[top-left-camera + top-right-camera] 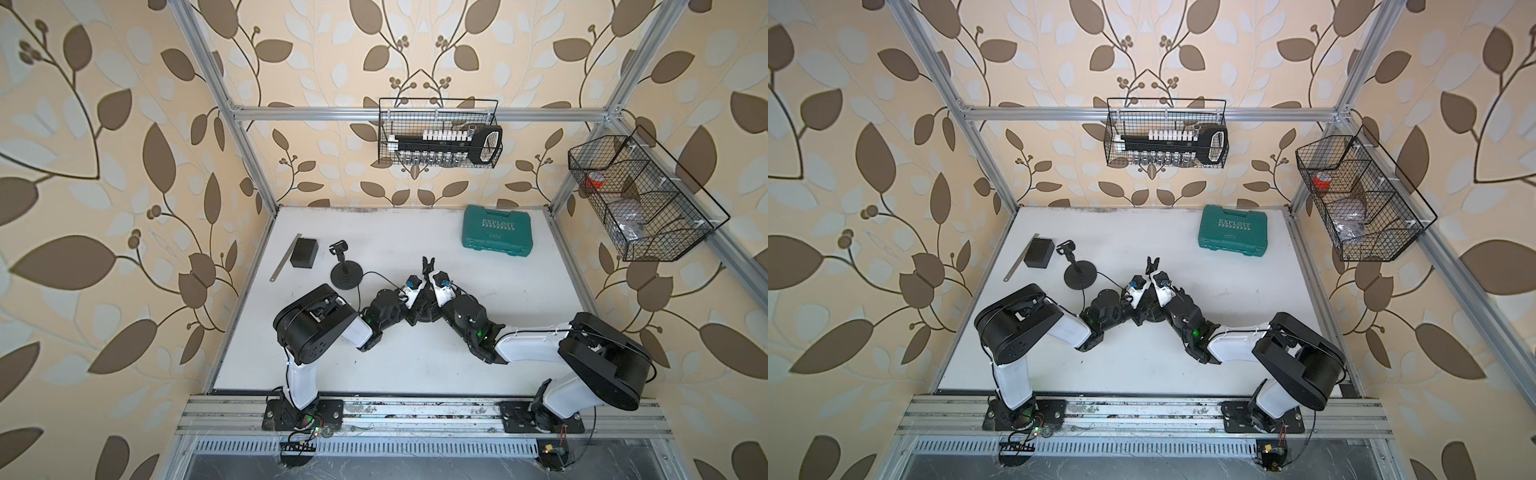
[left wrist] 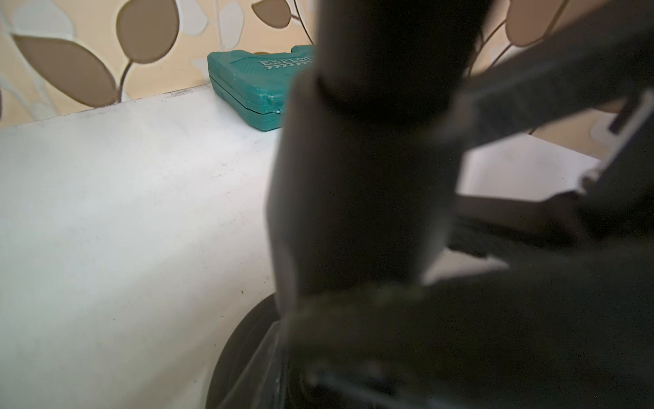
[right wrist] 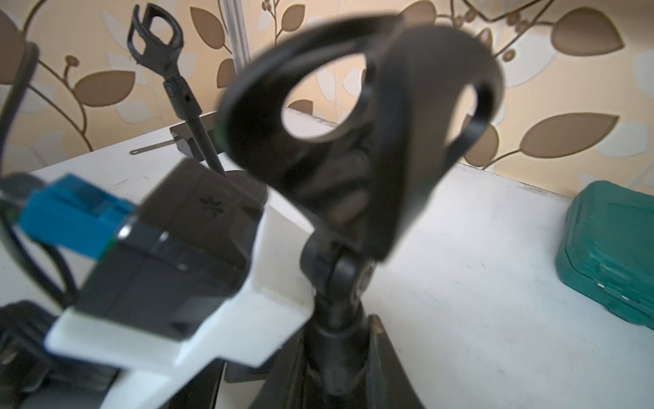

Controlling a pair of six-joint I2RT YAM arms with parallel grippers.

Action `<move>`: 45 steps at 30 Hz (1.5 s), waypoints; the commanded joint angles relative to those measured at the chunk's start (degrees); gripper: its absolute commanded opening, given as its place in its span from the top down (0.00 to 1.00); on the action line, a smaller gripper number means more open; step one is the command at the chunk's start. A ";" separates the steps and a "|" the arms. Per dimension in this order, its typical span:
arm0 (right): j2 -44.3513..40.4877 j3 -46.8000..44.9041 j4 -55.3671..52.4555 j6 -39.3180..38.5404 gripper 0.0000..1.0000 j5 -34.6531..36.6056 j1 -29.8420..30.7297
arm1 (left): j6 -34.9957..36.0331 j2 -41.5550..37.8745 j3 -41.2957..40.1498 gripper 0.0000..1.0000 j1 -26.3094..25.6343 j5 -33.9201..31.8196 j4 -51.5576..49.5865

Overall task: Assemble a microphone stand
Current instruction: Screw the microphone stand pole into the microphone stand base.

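A black microphone stand stands upright at the middle of the table, between my two arms. Its clip (image 1: 428,265) (image 3: 371,124) points up above both wrists. In the right wrist view my right gripper (image 3: 336,354) is shut on the stand's pole (image 3: 334,318) just under the clip's hinge. My left gripper (image 1: 415,309) comes in at the pole (image 2: 354,177) from the left. The left wrist view is blurred, so how its jaws stand cannot be read. The round base (image 2: 233,357) shows beneath the pole and is mostly hidden by the grippers in both top views.
A second, complete stand (image 1: 346,275) stands left of centre, with a black box (image 1: 304,252) and a metal ruler (image 1: 286,257) beyond it. A teal tool case (image 1: 497,230) lies at the back right. Wire baskets hang on the back rail (image 1: 438,133) and right frame (image 1: 640,199).
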 commanded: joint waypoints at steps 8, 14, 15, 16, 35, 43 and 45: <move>1.09 -2.52 -8.61 0.51 0.84 -8.48 -2.54 | 1.30 1.20 2.01 0.84 -0.36 -0.66 0.62; -5.60 -3.86 -11.00 -2.55 0.51 -26.66 -11.07 | 2.66 1.66 1.48 0.85 -0.36 -1.32 -0.69; -6.78 -4.18 -11.31 -2.97 0.46 -30.58 -13.12 | 2.73 1.79 1.47 0.85 -0.36 -1.35 -0.83; -7.63 -4.47 -11.65 -3.47 0.44 -33.93 -14.88 | 2.76 1.92 1.54 0.85 -0.37 -1.33 -0.88; -2.44 8.49 -22.22 -13.85 0.41 -67.55 -28.37 | 2.25 3.09 0.71 0.85 -0.36 -0.13 -0.37; 1.85 13.88 -25.15 -14.86 0.51 -70.94 -28.42 | 2.17 2.82 0.57 0.85 -0.36 -0.03 -0.44; 2.58 14.59 -25.65 -14.78 0.53 -70.89 -28.49 | 2.09 2.82 0.57 0.85 -0.36 0.08 -0.44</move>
